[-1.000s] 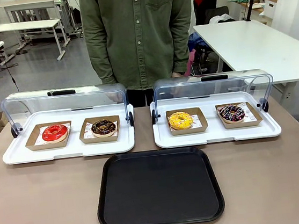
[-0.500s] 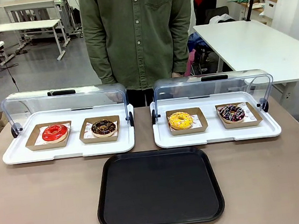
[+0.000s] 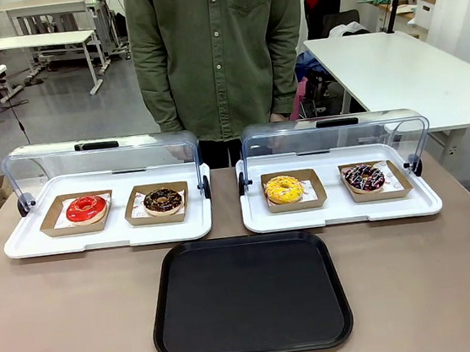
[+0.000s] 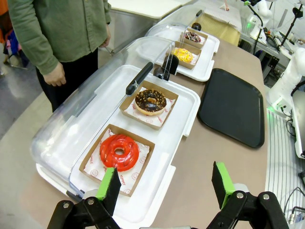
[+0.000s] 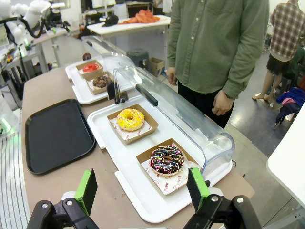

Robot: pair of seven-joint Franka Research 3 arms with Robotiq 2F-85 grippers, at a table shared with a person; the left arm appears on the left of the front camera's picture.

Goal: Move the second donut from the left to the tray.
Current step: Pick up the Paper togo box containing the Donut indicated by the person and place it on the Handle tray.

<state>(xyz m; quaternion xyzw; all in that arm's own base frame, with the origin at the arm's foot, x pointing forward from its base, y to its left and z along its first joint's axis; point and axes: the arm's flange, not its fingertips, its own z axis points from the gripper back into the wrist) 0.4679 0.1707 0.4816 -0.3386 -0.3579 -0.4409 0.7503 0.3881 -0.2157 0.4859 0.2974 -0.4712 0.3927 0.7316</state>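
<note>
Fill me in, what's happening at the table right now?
Nothing is being handled yet. The second donut from the left sits on the left white tray, lid open, beside the red donut. The black tray holds nothing. The left gripper and right gripper are open, off the donuts. The person stands at the far side.

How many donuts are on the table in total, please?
4. In the left white tray: the red-glazed donut and the chocolate donut. In the right white tray: the yellow donut and the multicoloured-sprinkle donut. None seems hidden.
</note>
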